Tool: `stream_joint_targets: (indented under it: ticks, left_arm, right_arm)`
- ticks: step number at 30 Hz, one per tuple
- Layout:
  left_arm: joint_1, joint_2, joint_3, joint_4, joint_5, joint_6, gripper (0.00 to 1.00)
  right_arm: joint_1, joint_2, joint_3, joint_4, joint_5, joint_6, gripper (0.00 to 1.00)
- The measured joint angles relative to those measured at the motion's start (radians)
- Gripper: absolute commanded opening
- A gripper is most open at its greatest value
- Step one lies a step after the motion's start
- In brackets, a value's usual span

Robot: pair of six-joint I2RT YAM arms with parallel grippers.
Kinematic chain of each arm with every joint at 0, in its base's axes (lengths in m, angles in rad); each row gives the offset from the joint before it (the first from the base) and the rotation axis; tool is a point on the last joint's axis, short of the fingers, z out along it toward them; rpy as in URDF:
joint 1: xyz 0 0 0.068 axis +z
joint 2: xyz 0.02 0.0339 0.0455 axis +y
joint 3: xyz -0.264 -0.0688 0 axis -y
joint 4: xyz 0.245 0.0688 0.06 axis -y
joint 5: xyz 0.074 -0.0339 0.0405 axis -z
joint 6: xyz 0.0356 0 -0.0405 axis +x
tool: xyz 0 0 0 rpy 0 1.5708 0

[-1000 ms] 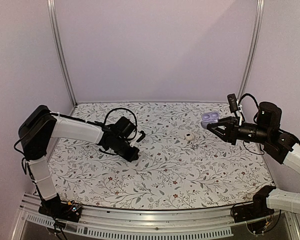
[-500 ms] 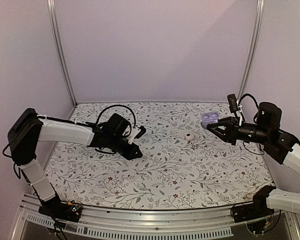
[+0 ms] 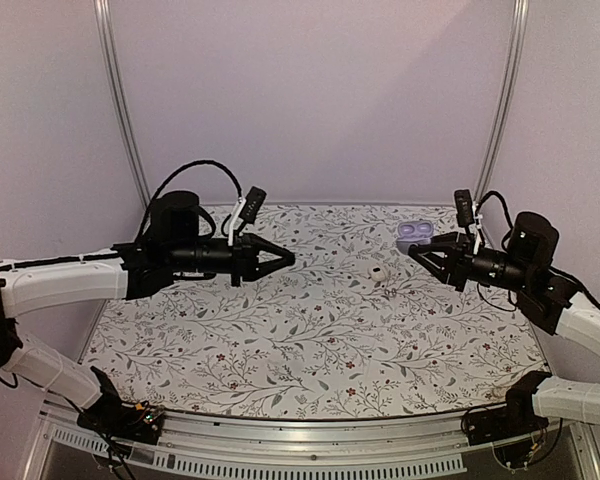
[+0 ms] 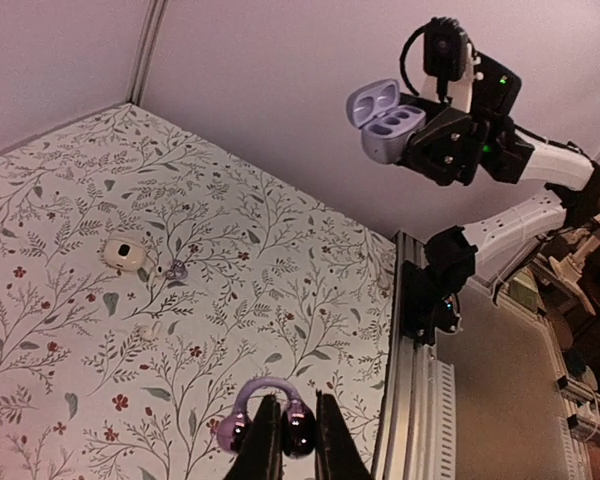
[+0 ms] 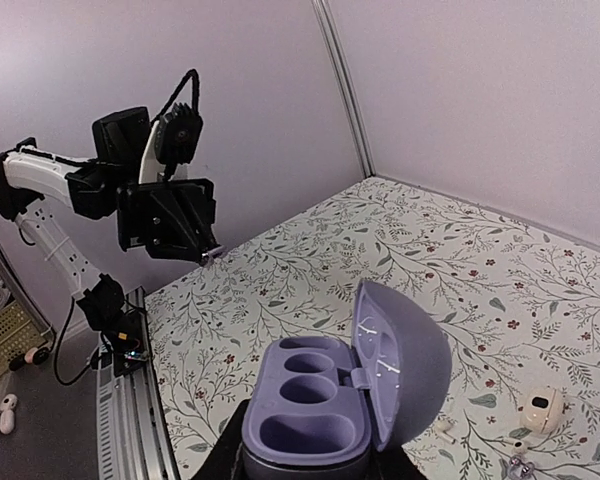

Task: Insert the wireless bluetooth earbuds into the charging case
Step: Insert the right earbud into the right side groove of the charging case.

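No legible text, no labels, brands or numbers anywhere

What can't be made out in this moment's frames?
- Left wrist: the underside of the earbud, hidden between the fingers of the left gripper and cut by the bottom edge.
- Top external: that earbud itself, too small against the dark fingers.
- Right wrist: how the right gripper grips the charging case, hidden under the case and cut by the bottom edge.
- Left wrist: the small bits beside the white piece, too small to identify.
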Motion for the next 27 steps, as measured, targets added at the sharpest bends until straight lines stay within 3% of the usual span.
stream_joint_targets:
  ticks: [6, 17, 22, 27]
  left_arm:
    - [0.0, -0.053, -0.027, 0.175, 0.187, -0.086, 0.0]
    - [-0.006, -0.068, -0.041, 0.412, 0.376, -0.232, 0.0]
    - [-0.032, -0.05, -0.013, 0.386, 0.396, -0.219, 0.0]
    - [-0.081, -0.053, 0.044, 0.27, 0.27, -0.134, 0.0]
  right_arm:
    - [0.032, 0.056, 0.0, 0.082, 0.02, -0.027, 0.0]
    - [0.085, 0.107, 0.0, 0.193, 0.023, -0.106, 0.0]
    - [0.114, 0.154, 0.009, 0.245, -0.029, -0.138, 0.0]
    - [0.165, 0.195, 0.025, 0.266, 0.018, -0.157, 0.0]
